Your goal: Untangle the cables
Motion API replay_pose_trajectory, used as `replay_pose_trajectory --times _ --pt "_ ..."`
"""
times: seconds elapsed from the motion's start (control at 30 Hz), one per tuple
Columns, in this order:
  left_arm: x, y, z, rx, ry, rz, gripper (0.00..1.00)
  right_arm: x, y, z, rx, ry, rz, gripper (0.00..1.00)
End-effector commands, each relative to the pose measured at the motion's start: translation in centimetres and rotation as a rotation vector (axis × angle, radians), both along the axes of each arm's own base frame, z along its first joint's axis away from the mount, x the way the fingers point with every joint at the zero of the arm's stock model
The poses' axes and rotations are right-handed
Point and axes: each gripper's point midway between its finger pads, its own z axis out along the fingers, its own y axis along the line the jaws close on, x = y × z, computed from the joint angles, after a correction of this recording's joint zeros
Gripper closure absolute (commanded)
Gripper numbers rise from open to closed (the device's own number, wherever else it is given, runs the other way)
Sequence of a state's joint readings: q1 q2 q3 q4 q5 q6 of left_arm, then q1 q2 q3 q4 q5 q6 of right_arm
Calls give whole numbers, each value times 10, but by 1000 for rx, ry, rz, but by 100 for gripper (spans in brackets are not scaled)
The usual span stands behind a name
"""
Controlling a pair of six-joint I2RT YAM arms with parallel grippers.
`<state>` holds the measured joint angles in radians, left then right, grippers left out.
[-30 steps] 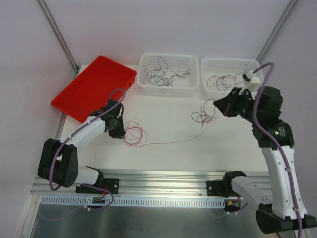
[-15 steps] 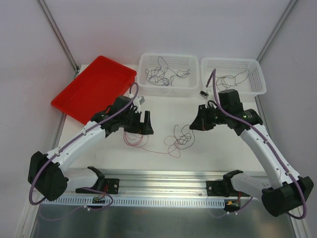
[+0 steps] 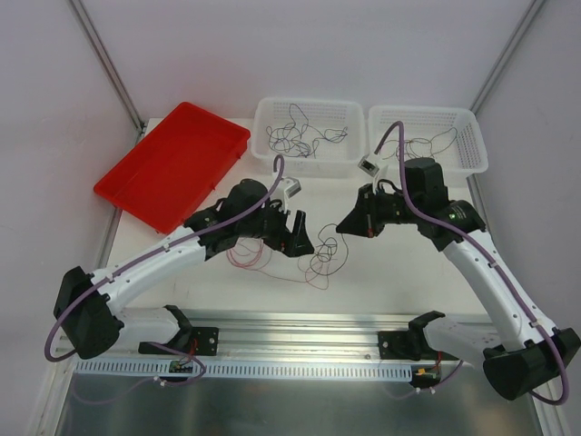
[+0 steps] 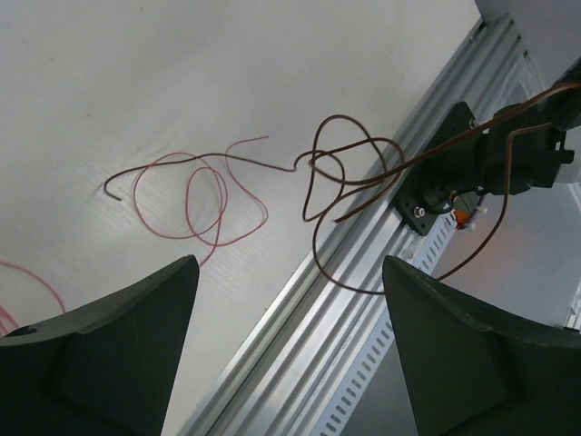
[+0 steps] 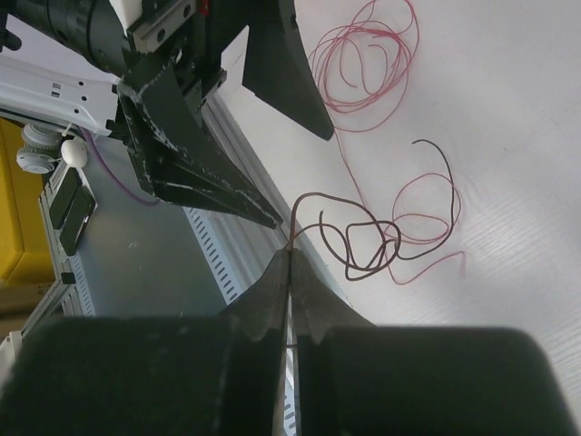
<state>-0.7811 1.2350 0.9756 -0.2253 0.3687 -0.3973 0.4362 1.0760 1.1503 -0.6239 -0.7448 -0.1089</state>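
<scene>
Far L on table point(image 3: 404, 272): red-pink coil point(image 3: 243, 258), loose, just beside L gripper point(image 4: 289, 262). Fingers point(image 4: 109, 363) of that one spread wide, nothing between, hovering over the tangle.

Centre, near front edge: dark cable point(image 3: 320, 260) looped over itself, w/ a pink strand point(image 4: 195, 195) threaded thru the loops.

R of that: R gripper point(image 5: 290, 263) pinched tight on dark cable's middle, that bit raised off the surface.

At back: more wires in L basket point(image 3: 265, 113) and R basket point(image 3: 467, 118).

Handling, at a guess: hair-thin, near weightless, floppy but w/ a springy curl. Prob. slippery in the pads, and likely to kink or cinch if yanked. Best hold for L: pink strand on a free stretch just outside the knot, never the knot itself. Then a slow pull away from R so loops slide out.
</scene>
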Motion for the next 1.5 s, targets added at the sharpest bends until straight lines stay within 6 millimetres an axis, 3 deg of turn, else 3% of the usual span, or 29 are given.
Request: replay_pose_trajectory --times 0.0,0.13,0.27,0.4,0.43,0.47,0.5,0.57,0.67,0.8,0.9,1.0,1.17,1.47 --pt "5 -21 34 -107 -105 -58 18 -5 10 32 81 -103 70 99" --pt "9 -32 48 -161 -144 -57 20 -7 15 29 84 -90 85 99" --pt "13 -42 48 -163 -153 -64 26 -8 20 27 92 -84 97 99" --pt "13 -52 41 -153 -133 -77 43 -11 24 26 99 -80 114 99" --pt "13 -53 43 -155 -135 -76 48 -11 24 25 96 -79 110 99" --pt "14 -54 43 -152 -135 -74 65 -11 24 23 91 -79 106 99" --pt "15 -52 46 -155 -142 -63 75 -10 22 21 82 -77 95 98" --pt "25 -47 49 -144 -169 6 100 -2 16 13 41 -85 32 88" --pt "38 -31 62 -137 -209 127 100 6 9 8 26 -110 -45 61" --pt "52 -9 60 -72 -194 289 100 20 -10 4 -27 -173 -205 52" --pt "57 9 48 -2 -133 414 100 26 -22 4 -41 -216 -284 51" --pt "57 18 43 18 -86 483 100 27 -20 -3 -16 -209 -289 51" --pt "56 22 47 -15 -37 545 100 21 4 -30 71 -103 -241 53" --pt "53 24 67 -86 -22 580 100 39 36 -78 98 -58 -210 51"
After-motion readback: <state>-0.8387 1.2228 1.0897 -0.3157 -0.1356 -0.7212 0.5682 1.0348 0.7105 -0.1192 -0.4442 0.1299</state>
